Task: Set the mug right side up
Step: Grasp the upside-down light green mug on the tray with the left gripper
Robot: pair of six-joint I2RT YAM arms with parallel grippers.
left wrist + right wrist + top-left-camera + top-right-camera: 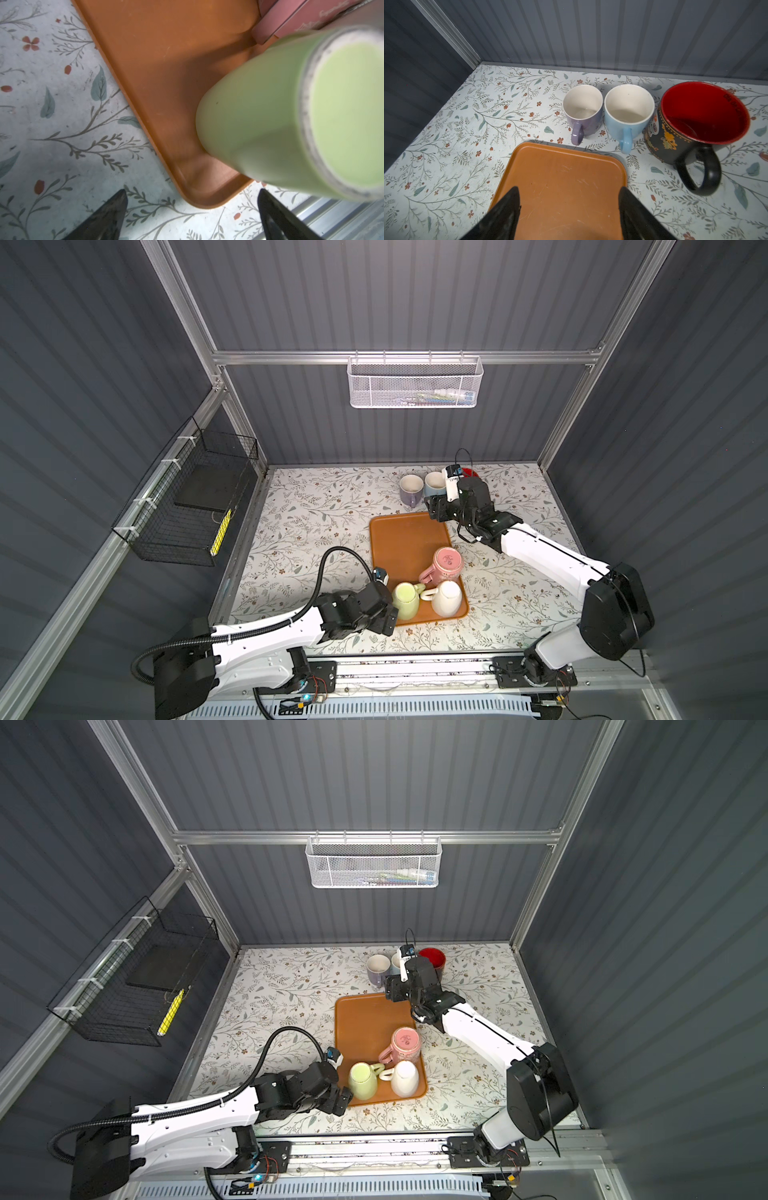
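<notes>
Visibility first: in the left wrist view the green mug [270, 124] is blurred, cut off at the frame edge, and its handle is mostly hidden behind it. The pink mug [311, 16] shows only as a sliver there. In a top view the right wrist hides nearly all of the black mug [469, 471], leaving just a red scrap; in the other it covers most of the blue mug [628, 116]. The left gripper [192, 193] fingertips are hard to pick out from above, black on black. Can't tell whether it touches the mug. The green mug sits in the near-left corner of the orange tray [403, 539]. It is mouth down and base up: pale green, with a dull greyish ring around the flat base, handle pointing right toward the white mug [446, 598]. Pink sits just beyond it, also base up, with print on the base. White looks inverted too; its mouth isn't visible. The left gripper is spread wide and empty, just off the tray's near-left corner, with the mug outside its gap. The right gripper [569, 188] has its fingers apart with nothing between them, over the tray's far edge. The purple mug [582, 112], blue and black stand upright on the floral table [311, 510] behind the tray.
</notes>
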